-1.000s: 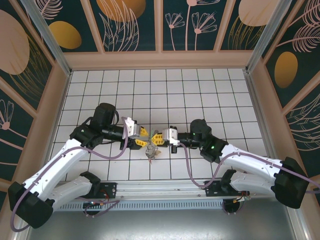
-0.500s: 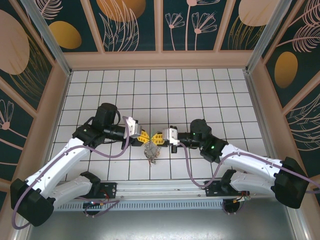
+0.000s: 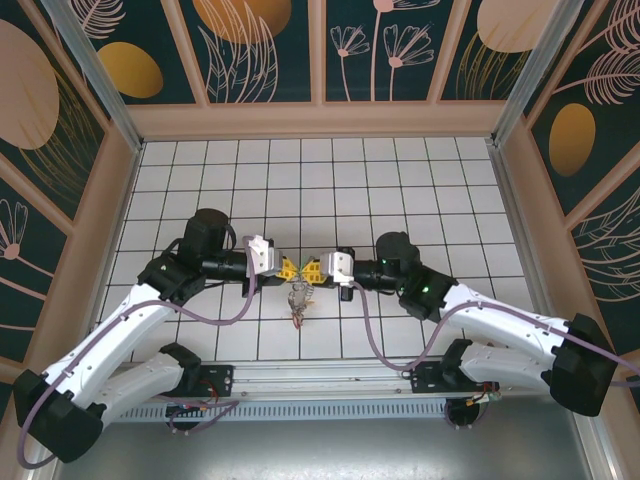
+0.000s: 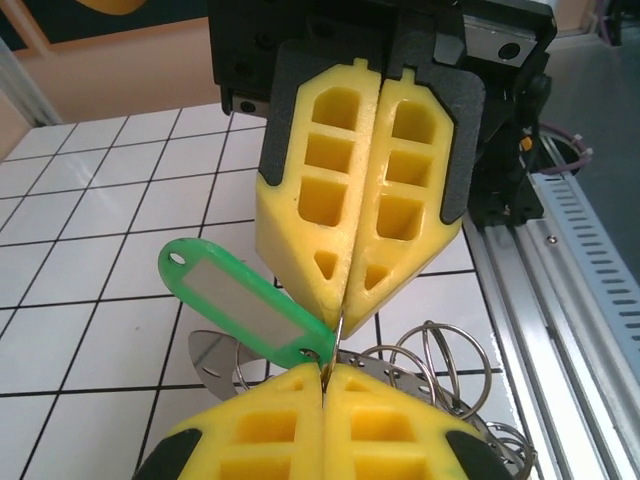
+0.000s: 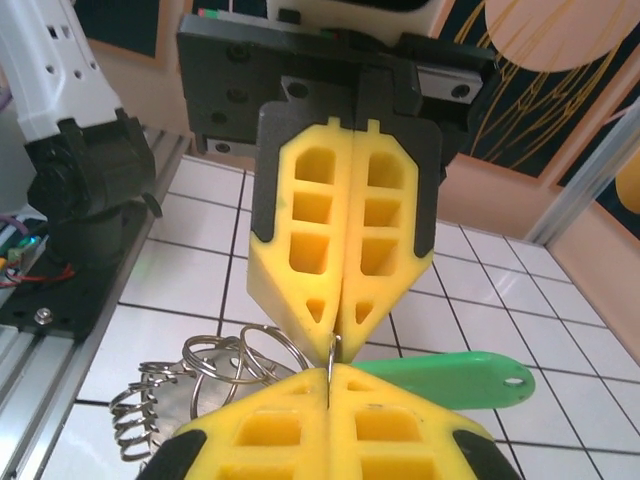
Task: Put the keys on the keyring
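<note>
Threading looks part done: my left gripper [image 4: 323, 378] and right gripper [image 5: 330, 372] both pinch shut on the keyring [image 4: 338, 335]. 1 green-tagged key [image 4: 245, 305] hangs at it, rings [image 4: 440, 365] just below.

Arm shells [image 3: 125, 312]: white, smooth and rounded, on both arms.
Joint housings [image 3: 206, 232]: black, bulky, roughly cylindrical.
Cables [image 3: 212, 320]: purple, hanging in loose loops beside each arm.
Wrist blocks [image 3: 262, 250]: pale grey or white; hard to tell which from above.
Fingers [image 4: 312, 190]: bright yellow, cut with square and triangular pockets, tapering to a point.
Finger backing [image 4: 458, 140]: black plates behind the yellow.
Carriage [image 5: 300, 70]: black block with recessed screw heads.
Indicator [image 3: 425, 291]: small green light on the right arm.
</note>
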